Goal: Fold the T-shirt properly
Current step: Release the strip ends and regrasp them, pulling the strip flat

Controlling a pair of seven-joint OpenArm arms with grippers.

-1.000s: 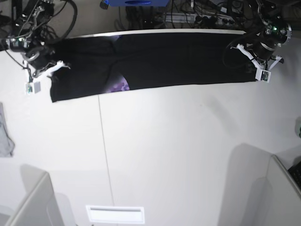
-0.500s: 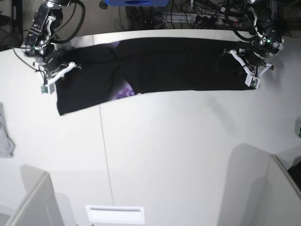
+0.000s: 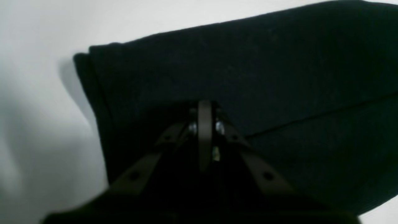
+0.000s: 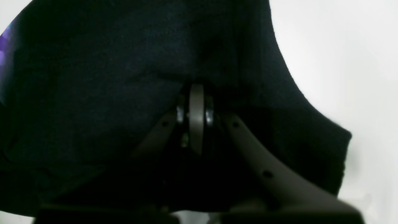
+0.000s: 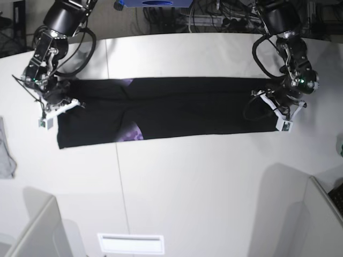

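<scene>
The black T-shirt (image 5: 182, 107) lies folded into a long band across the white table (image 5: 214, 182), with a patch of purple print (image 5: 131, 132) showing at its lower edge. My left gripper (image 5: 274, 106) is at the band's right end, shut on the cloth. In the left wrist view the closed gripper (image 3: 204, 107) pinches black T-shirt fabric (image 3: 264, 62) near a folded corner. My right gripper (image 5: 63, 103) is at the band's left end, shut on the T-shirt. In the right wrist view the closed gripper (image 4: 196, 90) bites into dark T-shirt cloth (image 4: 93, 77).
A small grey cloth (image 5: 5, 155) lies at the table's left edge. Cables and a blue object (image 5: 153, 2) sit behind the far edge. Grey partitions rise at the near left (image 5: 37, 230) and near right (image 5: 316, 214). A white plate (image 5: 131, 243) sits near the front.
Both grippers have pulled the T-shirt from the table's far edge toward the near side. The band now lies farther into the table and straighter.
</scene>
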